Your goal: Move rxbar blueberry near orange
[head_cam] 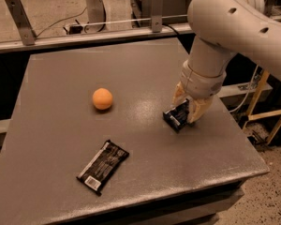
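Matte grey counter (56,139) in a dim workroom; the gripper (188,108), low at its right side, clasps the rxbar blueberry (176,117); the orange (102,99) sits well apart, leftward

The rxbar blueberry (176,116), a short dark bar with pale lettering, sits angled right at the tip of the pincer (185,108), low over the desk (145,69). The orange (102,99), small, round and smooth, rests on the desk well apart from the pincer, off to its left in the camera view.
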You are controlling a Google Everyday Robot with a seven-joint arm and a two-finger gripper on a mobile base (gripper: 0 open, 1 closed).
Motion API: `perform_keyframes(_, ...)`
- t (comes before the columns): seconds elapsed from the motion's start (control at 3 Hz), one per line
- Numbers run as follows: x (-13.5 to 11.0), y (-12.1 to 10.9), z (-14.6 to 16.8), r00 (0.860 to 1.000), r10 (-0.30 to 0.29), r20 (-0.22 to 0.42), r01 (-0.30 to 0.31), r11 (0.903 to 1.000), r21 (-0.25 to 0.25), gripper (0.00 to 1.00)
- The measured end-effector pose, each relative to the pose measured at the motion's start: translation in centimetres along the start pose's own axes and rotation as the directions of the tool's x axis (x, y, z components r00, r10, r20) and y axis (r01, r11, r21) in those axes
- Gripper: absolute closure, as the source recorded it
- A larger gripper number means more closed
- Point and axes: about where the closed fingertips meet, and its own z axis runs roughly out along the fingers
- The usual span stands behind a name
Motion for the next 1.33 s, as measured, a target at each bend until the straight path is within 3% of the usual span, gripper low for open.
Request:
perform_keyframes(0.33,-1.3,-1.9,-3.3,0.999,0.023,0.049,-0.029,0.9898,0.14,1.0)
perform_keyframes(0.67,-2.7,-4.3,-7.0,0.997,0.029,0.067,-0.044,0.9702,0.238,1.0)
perform_keyframes(1.0,-4.1,-6.0,-9.3,0.997,0.019,0.079,-0.041,0.9557,0.291,1.0)
perform_keyframes(1.33,-5.8,-7.4,-10.4,0.995,0.021,0.101,-0.051,0.9502,0.308,1.0)
